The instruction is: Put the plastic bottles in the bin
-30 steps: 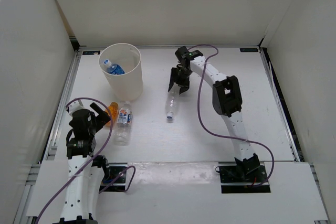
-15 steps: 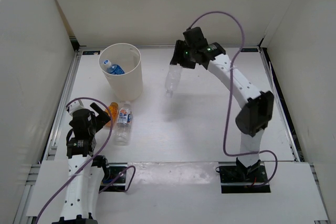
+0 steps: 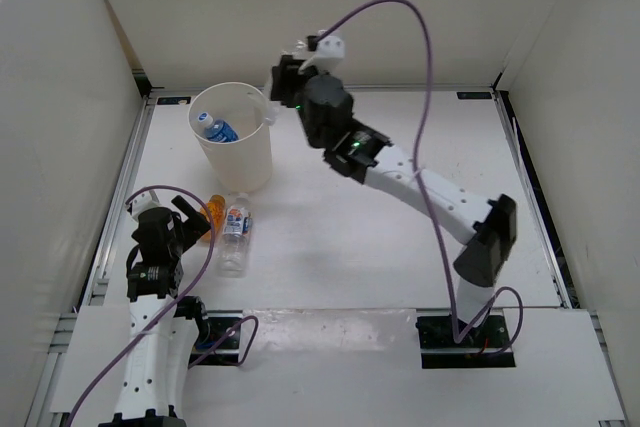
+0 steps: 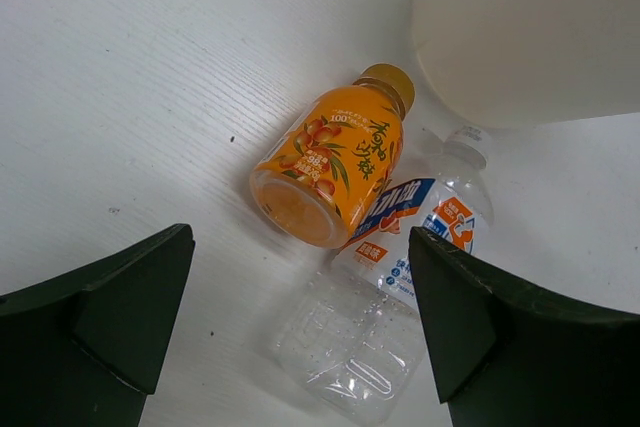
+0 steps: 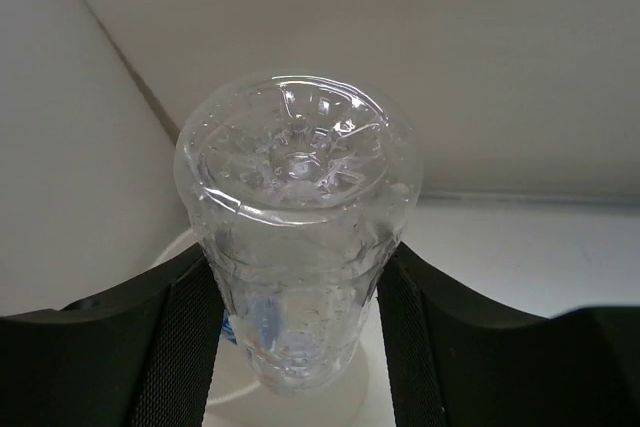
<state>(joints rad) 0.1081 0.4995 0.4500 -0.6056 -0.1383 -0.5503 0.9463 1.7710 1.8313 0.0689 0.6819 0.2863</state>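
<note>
1. The right gripper (image 3: pixel 282 87) is seen raised above the far left part of the table (image 3: pixel 350 257), right by the rim of the bin (image 3: pixel 245 167).
2. From the right wrist camera, a plain clear bottle (image 5: pixel 300 177) is seen clamped between the two fingers (image 5: pixel 180 347). The jaws are closed tight on its body, and its dimpled base is turned towards the lens.
3. The bin is stood upright near the far left corner of the table. One bottle with a blue label (image 3: pixel 218 130) is seen lying inside it.
4. Over on the other side, the left gripper (image 3: pixel 188 217) is held spread as wide as it goes. Nothing is gripped in it, and it is poised low near the left edge of the table.
5. Below that open gripper, two bottles are laid on their sides on the table, on the near side of the bin.
6. The orange bottle (image 4: pixel 330 162) is pressed against the clear bottle with the white, blue and red label (image 4: pixel 400 247). Both caps are pointed towards the bin wall, and the orange one is placed nearer the left edge.
</note>
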